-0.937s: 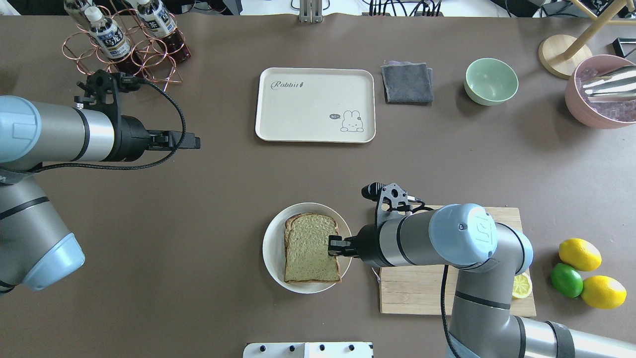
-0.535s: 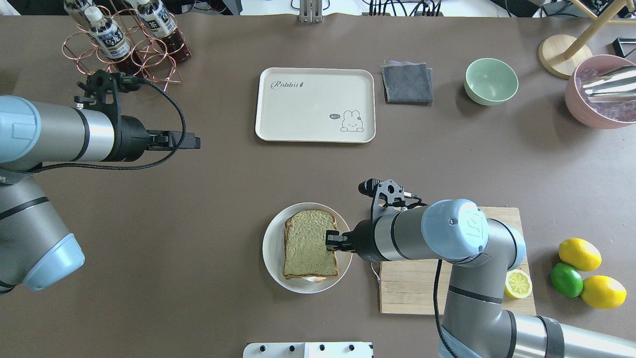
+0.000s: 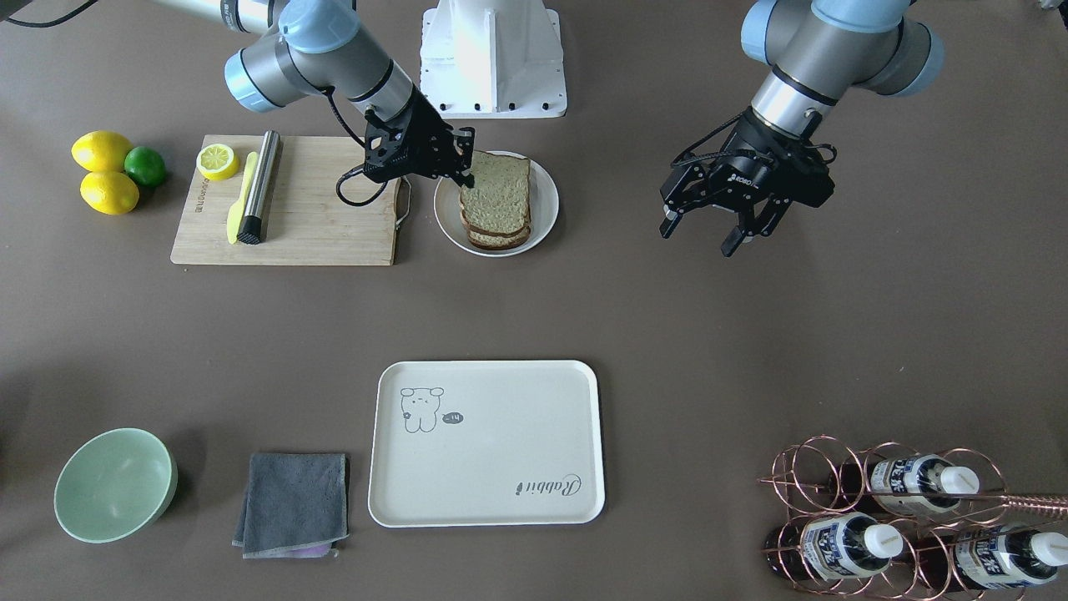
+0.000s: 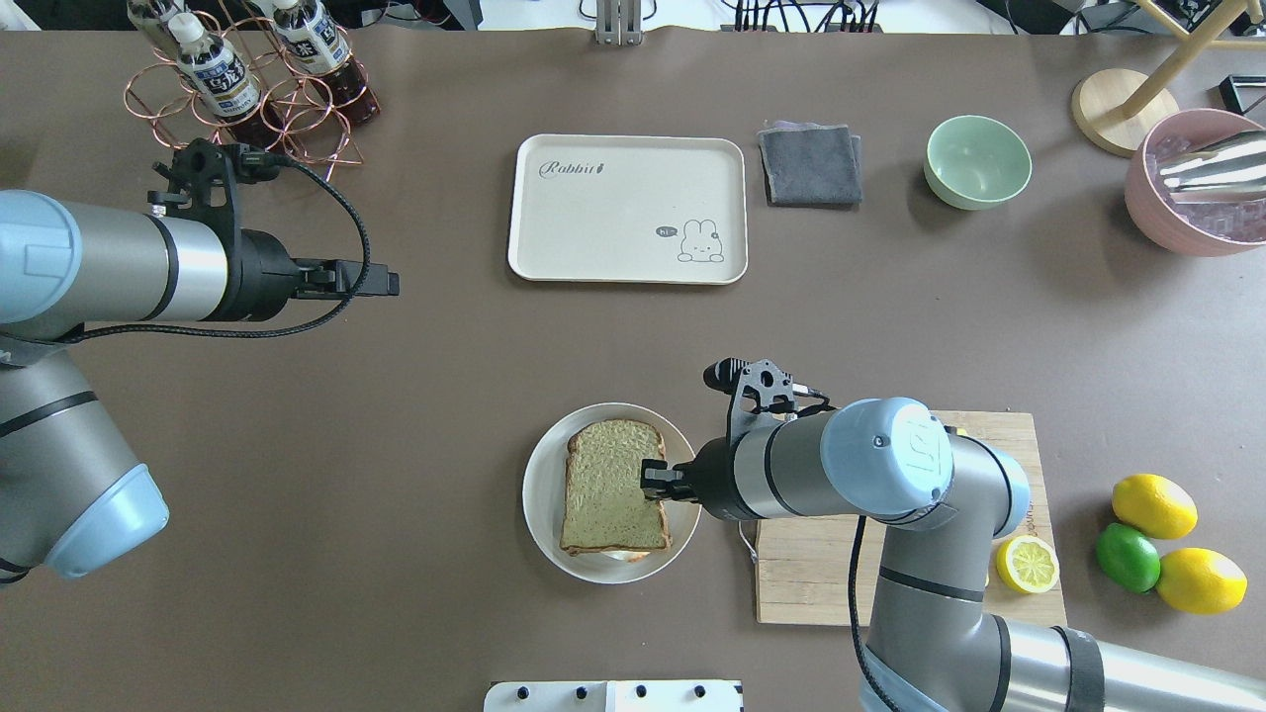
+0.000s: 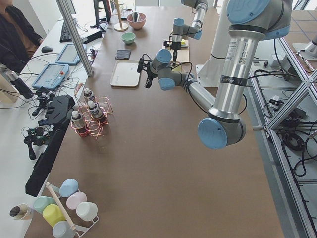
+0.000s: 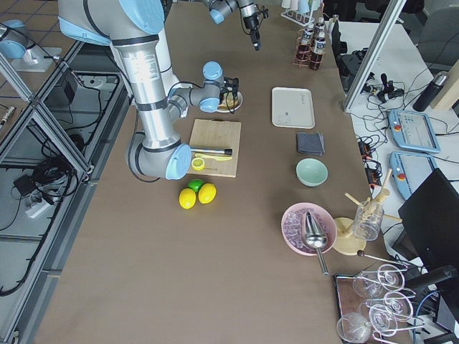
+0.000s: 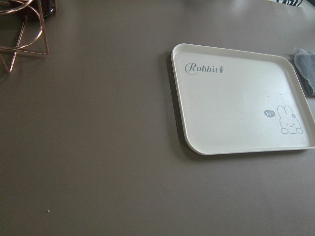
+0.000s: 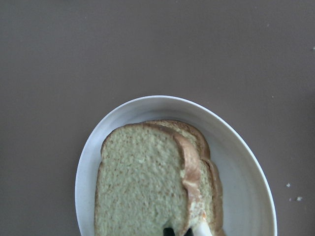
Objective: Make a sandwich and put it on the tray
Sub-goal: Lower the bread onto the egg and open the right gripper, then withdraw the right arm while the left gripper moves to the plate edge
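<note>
The sandwich lies on a round white plate at the table's near middle: two greenish-tan slices with a sliver of egg white showing at the near edge. My right gripper is shut on the sandwich's right edge. It also shows in the front view. In the right wrist view the top slice sits offset over the lower one on the plate. The cream tray stands bare at the far middle and shows in the left wrist view. My left gripper is open and empty above the table's left.
A wooden cutting board with a half lemon lies under my right arm. Lemons and a lime sit to its right. A grey cloth, green bowl, pink bowl and bottle rack line the far side.
My right gripper has moved slightly left and away from me, and only the top slice has shifted with it, over the lower one; egg white now shows at its near edge. The left arm has not moved.
</note>
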`<state>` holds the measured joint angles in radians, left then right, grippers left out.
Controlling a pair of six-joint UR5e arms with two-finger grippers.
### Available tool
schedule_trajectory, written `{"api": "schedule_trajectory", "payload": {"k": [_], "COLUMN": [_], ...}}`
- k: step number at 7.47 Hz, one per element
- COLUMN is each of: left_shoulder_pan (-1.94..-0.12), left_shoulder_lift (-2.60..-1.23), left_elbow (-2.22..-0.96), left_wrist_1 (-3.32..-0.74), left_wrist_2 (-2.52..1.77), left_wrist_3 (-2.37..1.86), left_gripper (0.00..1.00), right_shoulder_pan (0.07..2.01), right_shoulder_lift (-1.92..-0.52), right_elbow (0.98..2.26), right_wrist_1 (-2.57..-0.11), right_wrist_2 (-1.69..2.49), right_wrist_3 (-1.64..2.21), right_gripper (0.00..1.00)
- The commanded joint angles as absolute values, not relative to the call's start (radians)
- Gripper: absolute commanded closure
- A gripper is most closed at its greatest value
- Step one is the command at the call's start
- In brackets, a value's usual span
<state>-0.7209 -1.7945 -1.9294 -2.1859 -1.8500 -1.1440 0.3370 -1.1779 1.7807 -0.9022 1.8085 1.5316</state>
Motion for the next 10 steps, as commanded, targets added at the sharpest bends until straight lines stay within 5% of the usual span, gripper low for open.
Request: {"api": "schedule_trajectory", "payload": {"k": [1, 2, 6, 10], "left_shoulder_pan": [-0.721, -0.721, -0.718, -0.694], "left_shoulder_lift": [-1.793, -1.795, -1.807, -1.824], "left_elbow": [-1.930, -1.928, -1.922, -1.931], "left_wrist_1": [-2.186, -2.186, -2.184, -2.186], "left_wrist_2": [-1.851, -1.852, -1.852, -1.844], "left_wrist_3": [-1.143, -1.143, -1.143, -1.207], "left_gripper": [0.03, 0.03, 0.03, 0.03], "right_shoulder_pan": [0.333, 0.334, 0.406, 0.722], "right_shoulder_lift": [-1.175, -1.174, -1.209, -1.233], "right_elbow": [1.782, 1.798, 1.864, 1.891], "right_wrist_1": [-0.902, -0.902, -0.905, -1.033], "right_wrist_2": [1.796, 1.792, 1.799, 2.118], "right_wrist_3": [1.532, 1.542, 1.539, 1.522], "right_gripper": [0.80, 0.01, 0.01, 0.01]}}
